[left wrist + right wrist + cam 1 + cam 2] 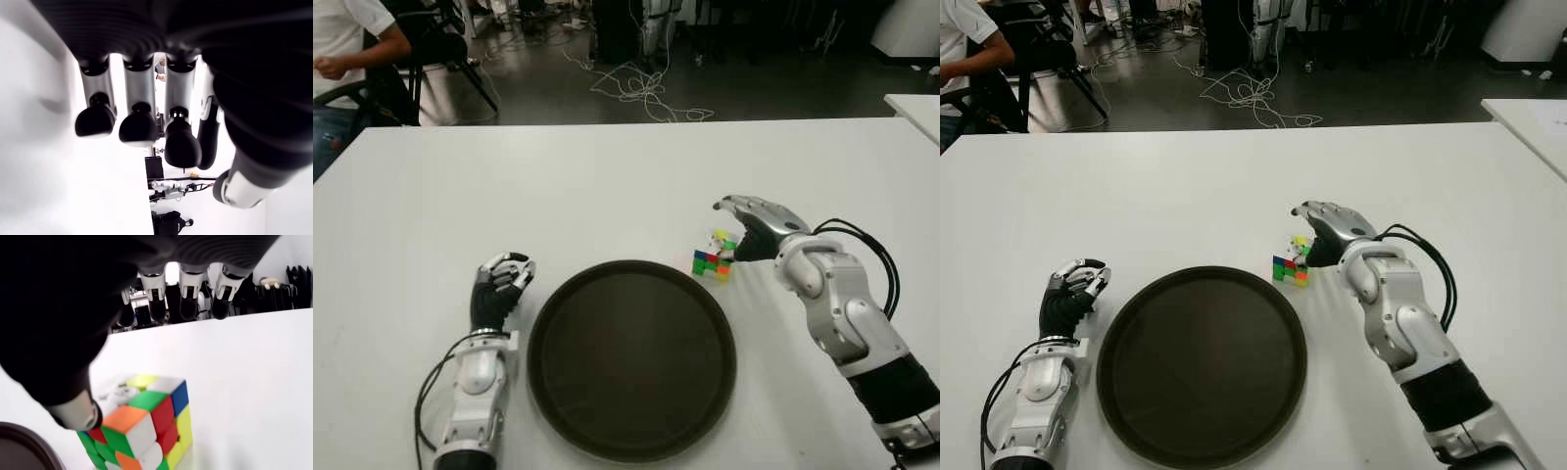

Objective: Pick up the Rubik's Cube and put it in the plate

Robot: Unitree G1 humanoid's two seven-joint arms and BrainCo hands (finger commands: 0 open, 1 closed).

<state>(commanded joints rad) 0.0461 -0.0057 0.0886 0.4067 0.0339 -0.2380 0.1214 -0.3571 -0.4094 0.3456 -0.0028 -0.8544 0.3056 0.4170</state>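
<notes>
1 Rubik's Cube [714, 256] sits under right hand [751, 227] fingers [187, 293].

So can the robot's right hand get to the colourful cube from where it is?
Probably yes. The right hand hangs right beside the Rubik's Cube with its fingers spread above it and the thumb next to it, holding nothing. Only bare white table surrounds the cube; the plate lies clear.

Rubik's Cube [714, 257]: scrambled, showing green, red, yellow, orange, white and blue stickers
Cube pose: standing on the white table [607, 186], its layers apparently twisted slightly out of line
Cube position: just beyond the plate's far right rim, apart from it
Plate [631, 358]: round, dark brown, shallow with a raised rim, lying flat on the table's near side
</notes>
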